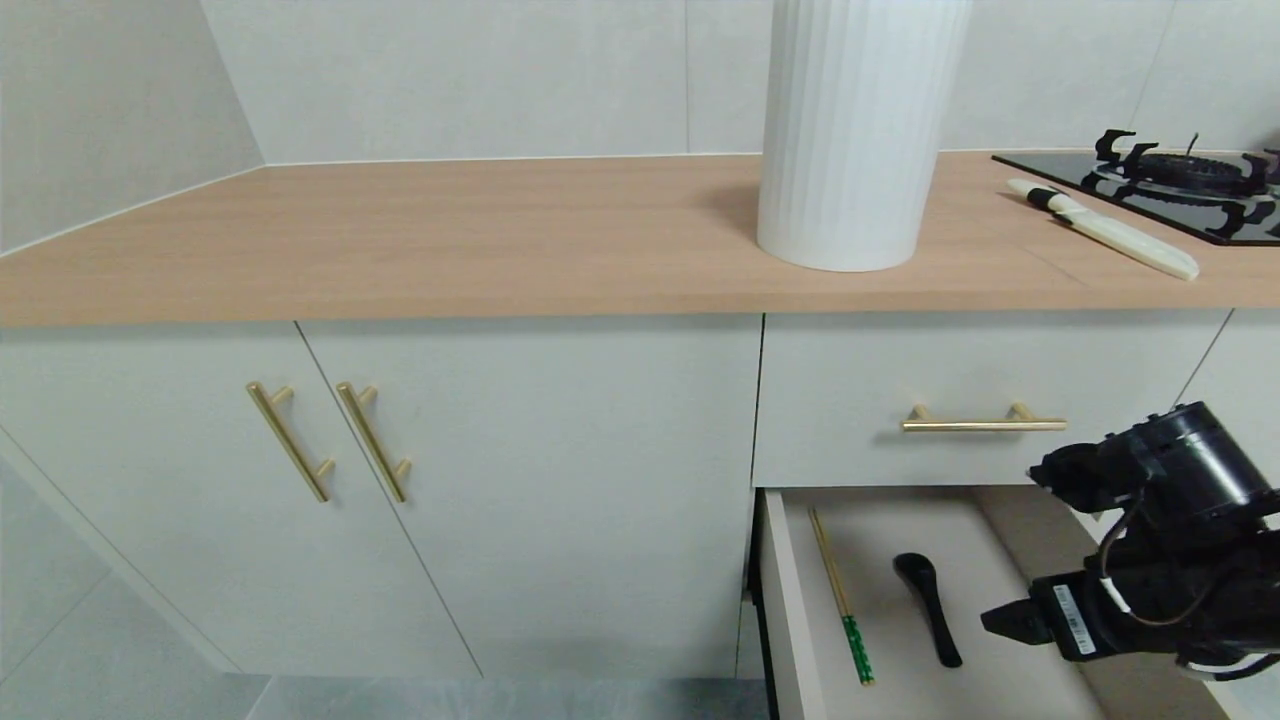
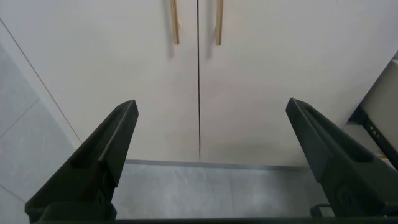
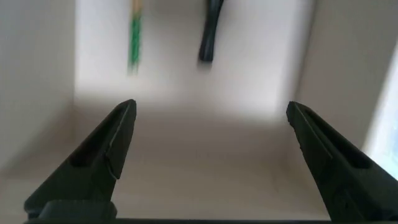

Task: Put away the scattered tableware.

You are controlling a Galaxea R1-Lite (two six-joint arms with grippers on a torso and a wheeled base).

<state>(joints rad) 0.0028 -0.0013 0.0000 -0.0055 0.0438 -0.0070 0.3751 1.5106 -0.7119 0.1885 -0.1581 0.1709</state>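
So the right arm [image 1: 1180, 530] was all matte black and chunky, with a fat round motor can [image 1: 1195, 455] on it. A thin dark cable [image 1: 1112, 585] looped loose along the wrist, and a little white sticker [image 1: 1070, 606] sat on the boxy block. The left end effector [image 2: 211, 106] and right end effector [image 3: 210, 107] both had dark wedge-shaped fingers [image 2: 106, 162] tapering to blunt tips.

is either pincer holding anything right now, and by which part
Nothing is held. The left pincer is open and empty before the cabinet doors; the right pincer is open and empty over the drawer.
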